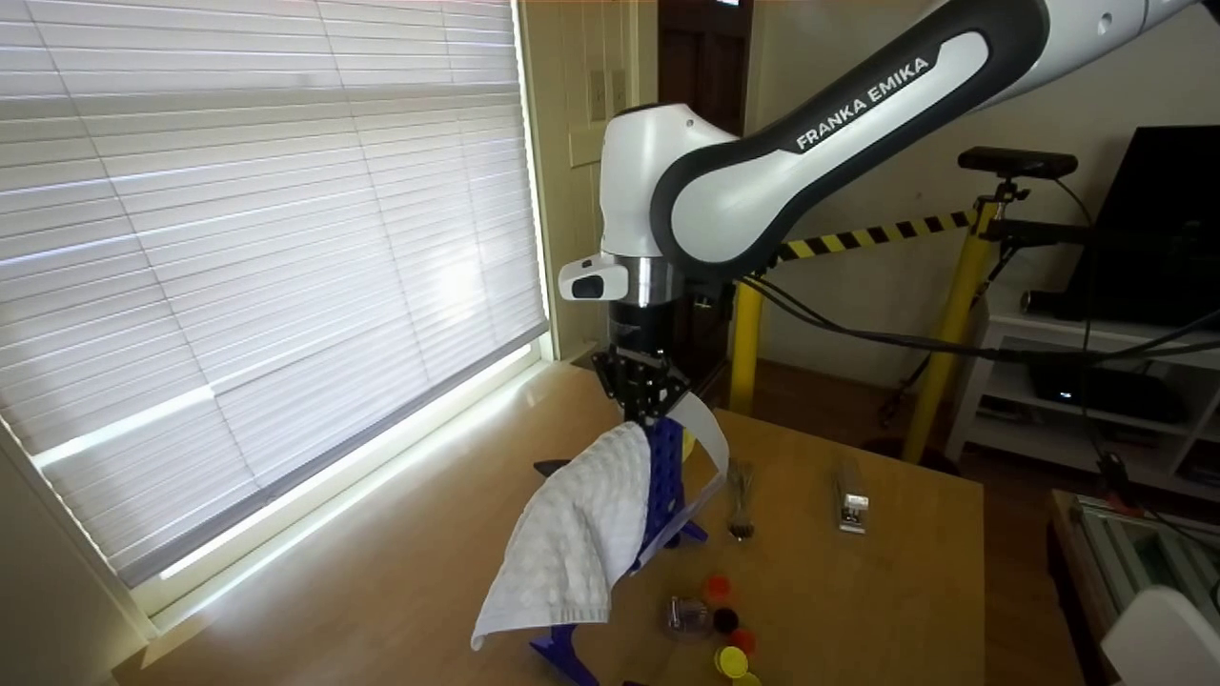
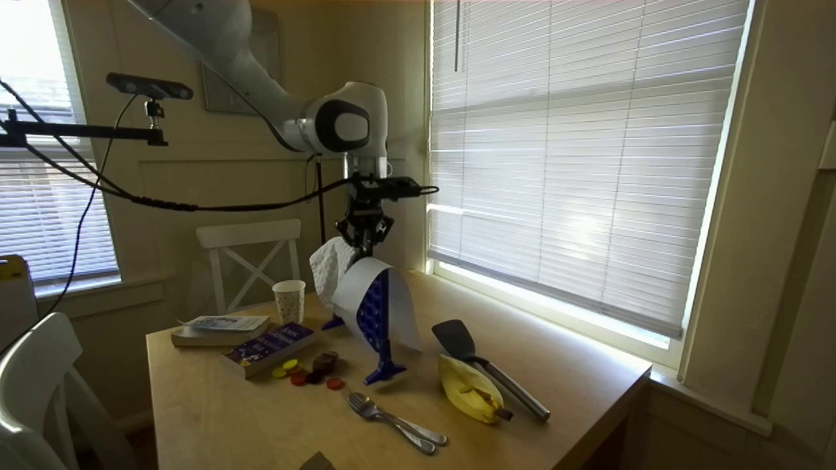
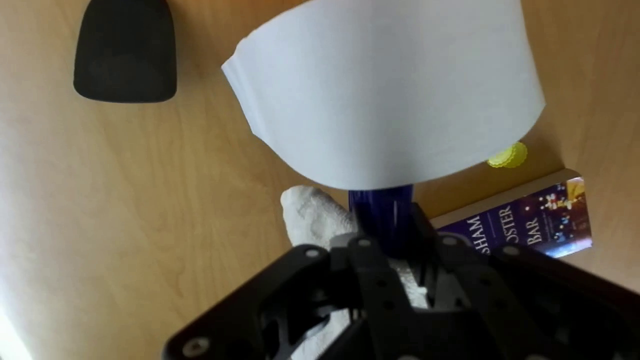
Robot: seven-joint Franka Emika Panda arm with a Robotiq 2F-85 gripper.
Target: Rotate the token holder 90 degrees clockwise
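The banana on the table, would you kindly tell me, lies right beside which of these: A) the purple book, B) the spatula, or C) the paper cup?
B: in an exterior view the banana lies alongside the spatula, while the purple book and the paper cup are past the token holder, toward the left of that picture.

There are two red tokens, two yellow tokens, one token holder, one spatula.
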